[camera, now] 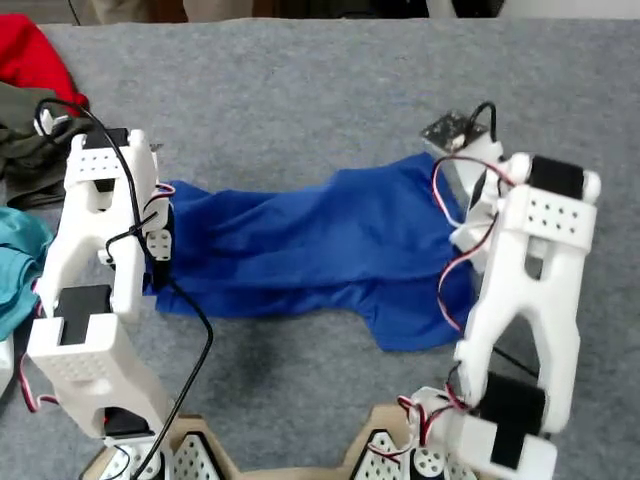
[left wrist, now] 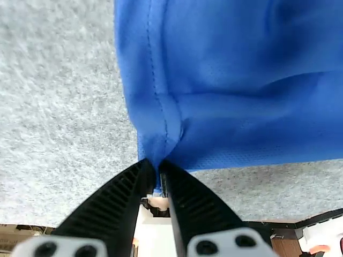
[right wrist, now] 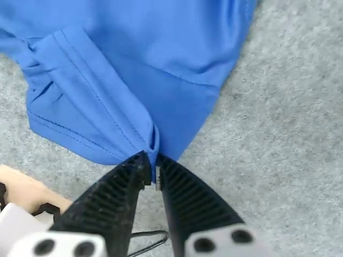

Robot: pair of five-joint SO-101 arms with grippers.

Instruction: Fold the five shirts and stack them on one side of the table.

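So here's where it's at: the blue shirt [camera: 320, 250] is lying bunched and partly doubled over in the middle of the grey counter [camera: 300, 90]. Its long axis runs straight across from one arm to the other.

The left end effector [left wrist: 158, 166] is clamped down on a seamed edge at its end of the shirt, with the jaws nearly touching and just a sliver of fabric pinched between them. The right end effector [right wrist: 153, 158] is doing the same at the opposite end, squeezed tight on a hemmed fold. So each arm has one end and the cloth stretches between them. It isn't taut, and there are plenty of wrinkles in the middle.

My guess is the next fold depends on that line between the two pinch points. Both arms would have to carry their ends the same way, toward or away from the bases, or the shirt will twist.

The wrist cams are the useful ones for the grip, since you can see exactly how little cloth each jaw has. From overhead the arms' own bodies cover the fingertips. The overhead view does give you the whole shirt outline, plus the other shirts heaped at the counter edge on the left arm's side: a red shirt [camera: 30, 55], an olive shirt [camera: 25, 140] and a teal shirt [camera: 15, 265]. I can't tell whether they're folded.
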